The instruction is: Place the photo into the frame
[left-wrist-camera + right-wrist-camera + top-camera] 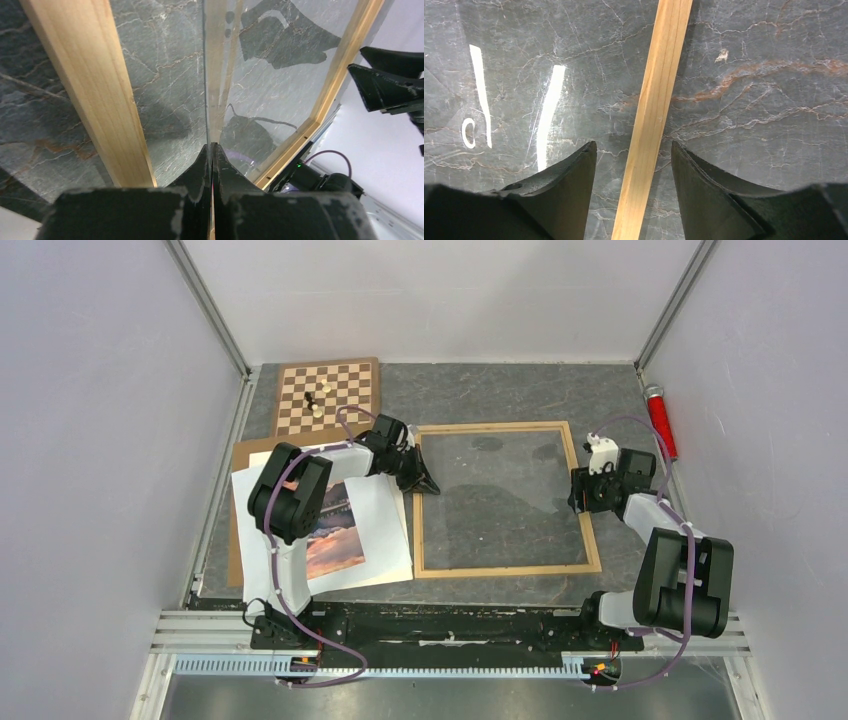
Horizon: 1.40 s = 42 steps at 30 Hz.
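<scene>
Left claw: note that its jaws are pressed fully together at the left rail of the frame. The edge of a clear pane runs up from the tips; you cannot tell whether the pane is pinched.

Right claw: observe that the jaws stand apart, one finger on each side of the frame's right rail, neither touching the wood.

Locate the frame flat on the dark stone counter, mid-scene. Locate the photo just left of the frame, outside it. It lies on a white sheet over a brown board, and the left arm covers part of it.

A chessboard carrying a few pieces sits at the far left. A red cylindrical object lies at the far right.
</scene>
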{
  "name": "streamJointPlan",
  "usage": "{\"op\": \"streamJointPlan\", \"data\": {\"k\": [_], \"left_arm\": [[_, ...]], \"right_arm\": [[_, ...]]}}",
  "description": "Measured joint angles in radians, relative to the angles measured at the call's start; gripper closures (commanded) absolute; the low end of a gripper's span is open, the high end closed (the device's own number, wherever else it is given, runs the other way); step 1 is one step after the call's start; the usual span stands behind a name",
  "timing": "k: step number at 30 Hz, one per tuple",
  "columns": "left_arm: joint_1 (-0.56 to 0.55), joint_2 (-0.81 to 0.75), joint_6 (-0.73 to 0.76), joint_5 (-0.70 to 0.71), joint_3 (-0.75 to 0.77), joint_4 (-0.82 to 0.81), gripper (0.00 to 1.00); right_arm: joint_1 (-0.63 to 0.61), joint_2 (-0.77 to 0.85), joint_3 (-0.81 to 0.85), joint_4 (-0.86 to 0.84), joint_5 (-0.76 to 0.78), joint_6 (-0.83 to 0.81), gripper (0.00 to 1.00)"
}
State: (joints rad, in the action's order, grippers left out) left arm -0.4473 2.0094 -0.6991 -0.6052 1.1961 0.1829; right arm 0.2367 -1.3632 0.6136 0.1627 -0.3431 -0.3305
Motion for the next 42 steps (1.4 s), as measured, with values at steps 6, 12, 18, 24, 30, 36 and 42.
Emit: {"op": "streamJointPlan", "data": {"k": [6,12,18,24,30,36,42], "left_arm": [[0.0,0.001,-0.081,-0.013,-0.028,-0.04,0.98],[0.002,0.002,-0.121,-0.029,-0.034,-0.051,0.98],[0.009,0.002,-0.171,-0.039,-0.056,-0.08,0.98],[0.022,0.009,-0.251,-0.076,-0.077,-0.107,0.98],[0.031,0.01,-0.335,-0.103,-0.095,-0.131,0.98],[0.032,0.01,-0.391,-0.116,-0.096,-0.145,0.98],[0.039,0.01,-0.468,-0.158,-0.114,-0.209,0.98]], "right_arm": [[0.0,-0.012,-0.013,0.005,-0.004,0.0,0.41],[0.001,-0.012,-0.038,-0.004,-0.009,-0.002,0.41],[0.001,-0.012,-0.045,-0.019,-0.011,-0.003,0.41],[0.001,-0.012,-0.048,-0.03,-0.014,-0.003,0.42],[0.001,-0.012,-0.048,-0.031,-0.014,-0.003,0.42],[0.001,-0.012,-0.048,-0.032,-0.014,-0.003,0.41],[0.001,-0.012,-0.048,-0.034,-0.013,-0.003,0.41]]}}
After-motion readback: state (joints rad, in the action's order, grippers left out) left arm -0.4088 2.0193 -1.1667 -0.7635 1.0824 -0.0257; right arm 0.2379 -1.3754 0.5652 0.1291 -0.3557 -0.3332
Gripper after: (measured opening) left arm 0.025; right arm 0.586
